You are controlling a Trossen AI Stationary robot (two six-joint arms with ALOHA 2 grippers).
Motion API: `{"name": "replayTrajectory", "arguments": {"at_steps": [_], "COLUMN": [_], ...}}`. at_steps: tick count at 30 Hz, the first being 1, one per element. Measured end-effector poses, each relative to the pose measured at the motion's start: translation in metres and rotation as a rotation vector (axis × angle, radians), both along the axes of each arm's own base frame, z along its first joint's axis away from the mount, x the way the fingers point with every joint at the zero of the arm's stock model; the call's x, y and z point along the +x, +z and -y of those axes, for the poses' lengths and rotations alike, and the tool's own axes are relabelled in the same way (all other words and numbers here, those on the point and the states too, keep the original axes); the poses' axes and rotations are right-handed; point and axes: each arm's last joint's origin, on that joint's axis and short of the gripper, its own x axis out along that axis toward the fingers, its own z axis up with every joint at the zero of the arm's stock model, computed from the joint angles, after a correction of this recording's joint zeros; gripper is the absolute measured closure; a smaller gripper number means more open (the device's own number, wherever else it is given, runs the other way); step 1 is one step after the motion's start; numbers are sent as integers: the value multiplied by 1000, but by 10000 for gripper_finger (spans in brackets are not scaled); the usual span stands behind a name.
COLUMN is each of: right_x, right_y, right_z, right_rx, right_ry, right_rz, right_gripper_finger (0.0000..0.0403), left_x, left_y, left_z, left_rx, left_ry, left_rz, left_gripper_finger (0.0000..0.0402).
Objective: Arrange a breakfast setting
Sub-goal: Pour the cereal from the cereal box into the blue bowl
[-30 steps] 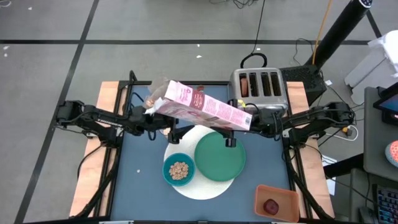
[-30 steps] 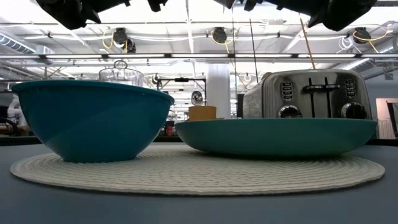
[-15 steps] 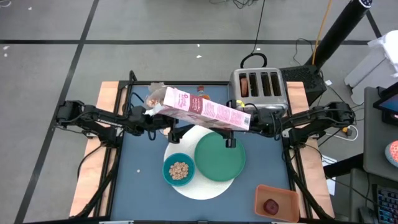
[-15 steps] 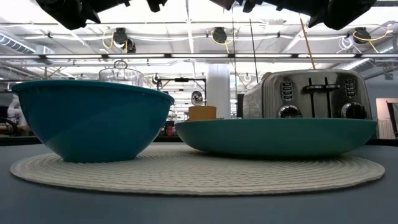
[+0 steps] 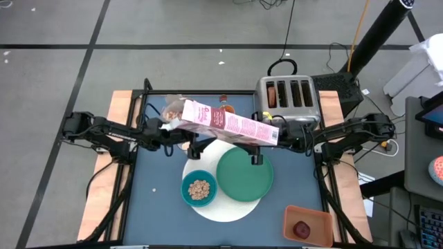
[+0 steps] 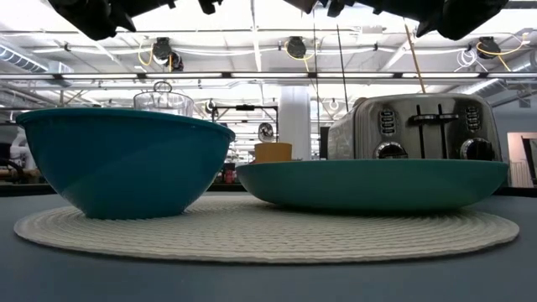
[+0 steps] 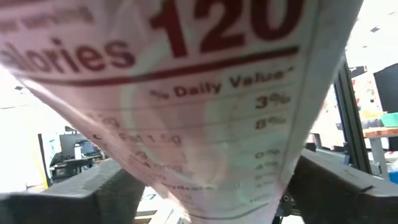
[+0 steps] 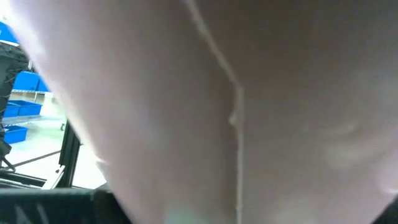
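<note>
— Above the round white mat (image 5: pixel 225 200), what is being held?

— A pink cereal box (image 5: pixel 228 123) is held nearly level over the table, gripped at one end by the right gripper (image 5: pixel 282 138), whose fingers are partly closed on it. The left gripper (image 5: pixel 168 125) is at the box's other end, its fingers wide on either side; whether they grip cannot be told.

— And on the mat?

— A teal bowl (image 5: pixel 199 188) holding cereal is seen beside the large green plate (image 5: pixel 244 173). Beyond the mat stands the silver toaster (image 5: pixel 288 97).
</note>
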Motion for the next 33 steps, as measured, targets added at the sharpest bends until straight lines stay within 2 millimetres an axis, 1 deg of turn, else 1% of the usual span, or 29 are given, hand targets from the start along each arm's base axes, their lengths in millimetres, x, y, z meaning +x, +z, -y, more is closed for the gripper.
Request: {"name": "replayTrajectory", "arguments": {"at_steps": [8,12,15,19,29,33], "right_x": [0,0,0,-1,-2,-2], "right_y": [0,0,0,1,4,4], "right_z": [0,0,0,0,0,0], "right_rx": [9,35,40,46,71,68], "right_ry": [2,7,7,10,23,22], "right_rz": [-1,5,9,20,51,55], "right_gripper_finger": [190,190,190,190,189,180], "left_x": [0,0,0,0,0,0], "left_y": [0,0,0,0,0,0], "left_z": [0,0,0,0,0,0], "left_rx": [11,10,9,7,-1,0], "left_ry": [-4,-4,-4,-3,0,1], "left_rz": [0,0,0,0,-1,-1], "left_gripper_finger": [189,238,264,275,277,277]}}
